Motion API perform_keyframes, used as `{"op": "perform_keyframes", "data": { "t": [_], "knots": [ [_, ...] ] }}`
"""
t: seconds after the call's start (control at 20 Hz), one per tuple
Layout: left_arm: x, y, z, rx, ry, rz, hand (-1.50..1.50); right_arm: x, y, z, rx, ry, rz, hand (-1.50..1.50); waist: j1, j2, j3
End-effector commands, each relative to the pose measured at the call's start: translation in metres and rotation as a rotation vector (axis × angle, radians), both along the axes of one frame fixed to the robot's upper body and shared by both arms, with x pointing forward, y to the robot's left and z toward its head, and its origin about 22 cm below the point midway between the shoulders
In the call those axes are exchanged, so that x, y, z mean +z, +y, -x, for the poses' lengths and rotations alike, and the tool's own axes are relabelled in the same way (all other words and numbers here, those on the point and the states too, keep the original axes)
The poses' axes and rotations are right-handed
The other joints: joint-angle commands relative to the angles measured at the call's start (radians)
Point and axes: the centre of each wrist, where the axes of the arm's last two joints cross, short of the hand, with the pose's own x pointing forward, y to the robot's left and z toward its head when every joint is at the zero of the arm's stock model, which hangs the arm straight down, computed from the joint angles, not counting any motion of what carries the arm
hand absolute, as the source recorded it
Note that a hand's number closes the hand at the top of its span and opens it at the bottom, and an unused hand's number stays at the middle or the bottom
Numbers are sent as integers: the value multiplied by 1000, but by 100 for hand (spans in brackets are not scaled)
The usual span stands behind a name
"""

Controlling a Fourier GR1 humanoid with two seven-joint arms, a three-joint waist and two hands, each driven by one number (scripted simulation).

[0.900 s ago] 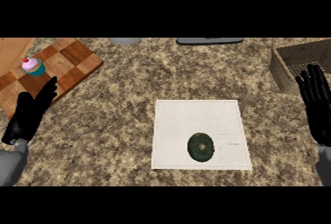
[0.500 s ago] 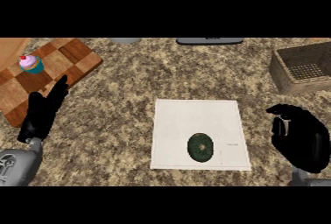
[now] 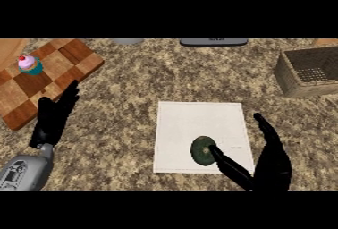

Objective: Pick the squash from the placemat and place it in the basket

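- Head view: your squash [image 3: 203, 150] lies on the white placemat [image 3: 198, 120], in its lower half, near the mat's front edge, dark green and oval.
- Your right hand [image 3: 267, 161] sits at the mat's lower right corner, open in a wide C with fingers curved. Its thumb [image 3: 224, 163] points up-left and its tip touches or just overlaps the squash's right side; you cannot tell which. The other fingers [image 3: 264, 129] run up along the mat's right edge, apart from the squash. Nothing is held.
- Your left hand [image 3: 54, 117] shows at the left, fingers straight and pointing up, flat and holding nothing. It lies over the counter [image 3: 132, 89] by the right edge of the board [image 3: 46, 80], well apart from the mat.
- The basket [image 3: 300, 71] stands at the upper right, well apart from the squash, its mesh floor showing.
- On the checkered wooden board at the upper left you see a cupcake [image 3: 29, 65] with pink icing and a teal wrapper.
- At the top edge, a dark flat object [image 3: 213, 42] and a pale round one [image 3: 127, 41] are partly cut off; you cannot tell what they are.
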Motion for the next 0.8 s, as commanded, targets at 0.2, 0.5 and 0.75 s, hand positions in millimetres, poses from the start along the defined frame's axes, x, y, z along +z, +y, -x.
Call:
{"op": "perform_keyframes", "data": {
  "t": [0.2,0.5,0.75],
  "knots": [
    [-3,-9,4,19,-2,-1,0,-45,-57,90,-274,410,398,-150,-31,4,-11],
    [5,-9,-3,19,-25,-5,0,-31,-65,151,-65,732,544,-150,-10,21,-12],
    [-6,-14,9,-19,-15,0,0,26,-49,164,-13,816,581,-150,21,15,-7]
  ]
}}
